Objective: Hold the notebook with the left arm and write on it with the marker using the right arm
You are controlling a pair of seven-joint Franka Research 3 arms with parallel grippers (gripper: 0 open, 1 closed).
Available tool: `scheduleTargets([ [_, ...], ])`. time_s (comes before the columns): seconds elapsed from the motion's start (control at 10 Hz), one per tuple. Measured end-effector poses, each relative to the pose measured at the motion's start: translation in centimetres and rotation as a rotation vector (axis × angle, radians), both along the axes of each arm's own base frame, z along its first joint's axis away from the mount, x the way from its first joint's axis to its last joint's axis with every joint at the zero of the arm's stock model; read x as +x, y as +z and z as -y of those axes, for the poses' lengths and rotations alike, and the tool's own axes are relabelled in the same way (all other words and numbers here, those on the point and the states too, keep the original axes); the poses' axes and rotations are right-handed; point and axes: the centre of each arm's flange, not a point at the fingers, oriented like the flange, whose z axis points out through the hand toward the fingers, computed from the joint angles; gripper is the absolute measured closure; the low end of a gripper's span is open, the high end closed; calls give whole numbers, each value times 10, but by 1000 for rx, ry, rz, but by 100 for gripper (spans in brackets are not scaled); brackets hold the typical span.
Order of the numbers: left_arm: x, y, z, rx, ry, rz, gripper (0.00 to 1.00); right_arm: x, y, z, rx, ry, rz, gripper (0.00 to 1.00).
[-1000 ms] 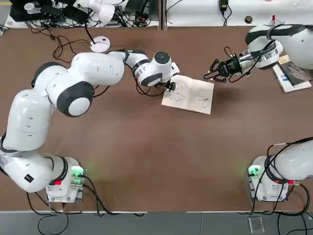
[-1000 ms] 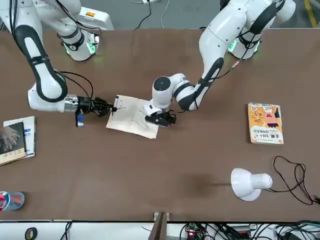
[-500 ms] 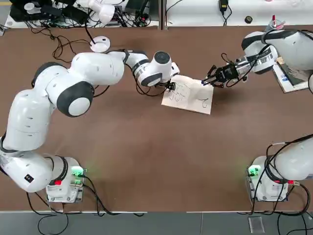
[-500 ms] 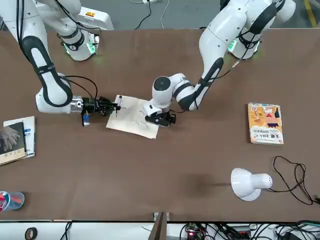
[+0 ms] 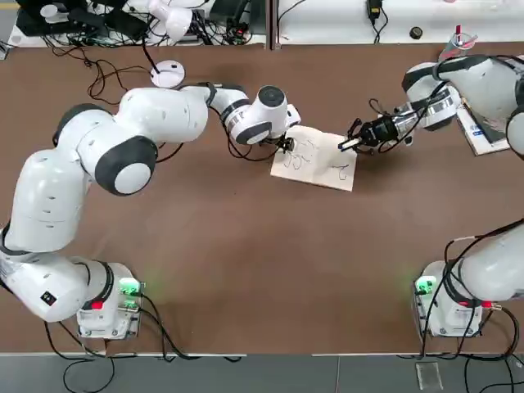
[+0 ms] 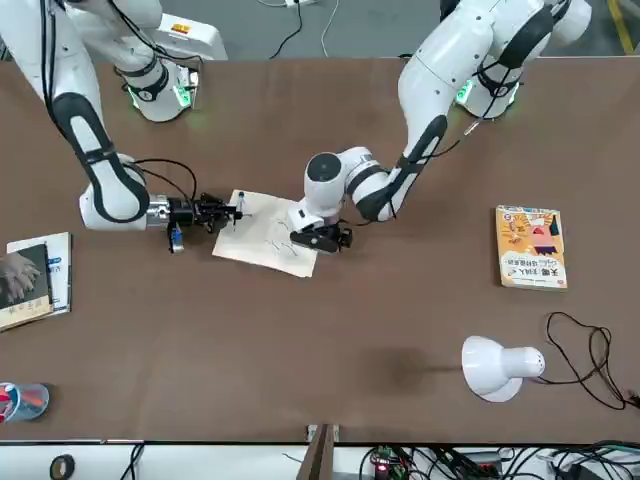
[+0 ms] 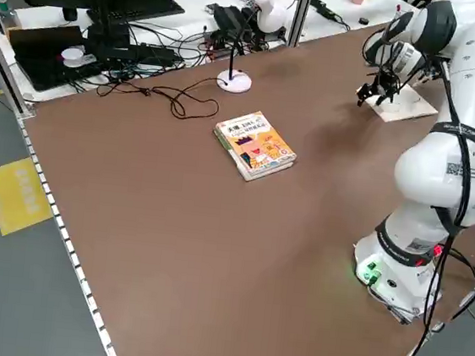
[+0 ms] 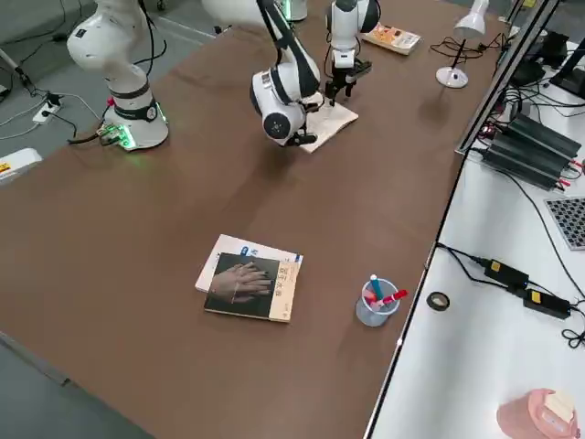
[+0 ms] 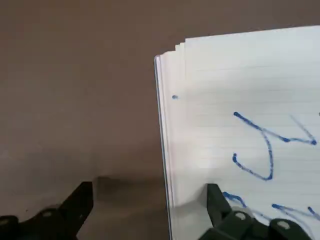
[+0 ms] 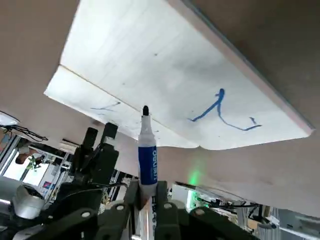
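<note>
The notebook (image 5: 315, 158) lies open and flat mid-table, white lined pages with blue scribbles (image 9: 255, 145). My left gripper (image 5: 285, 146) is open at its left edge. One finger (image 9: 220, 202) rests on the page and the other finger (image 9: 75, 205) stands over the bare table. My right gripper (image 5: 354, 142) is shut on the marker (image 10: 146, 150), a white pen with a blue band. The marker's dark tip points at the notebook's far right corner (image 6: 238, 205), just above the paper.
An orange-yellow book (image 6: 530, 247) and a white desk lamp (image 6: 495, 367) lie on the left arm's side. A dark-covered book over papers (image 5: 491, 123) sits behind the right arm, with a cup of pens (image 8: 375, 302) near the table edge. Cables trail by the lamp base (image 5: 168, 74).
My right gripper has carried the marker inward from beyond the notebook's far right corner until its tip is over the page. The left gripper and the notebook have not moved.
</note>
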Motion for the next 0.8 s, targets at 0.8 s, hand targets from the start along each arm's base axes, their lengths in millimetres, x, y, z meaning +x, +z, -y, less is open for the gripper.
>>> scheduleTargets([
  [0.8,0,0,0,1,-2,1,0,-7,-18,7,33,-7,-33,83],
])
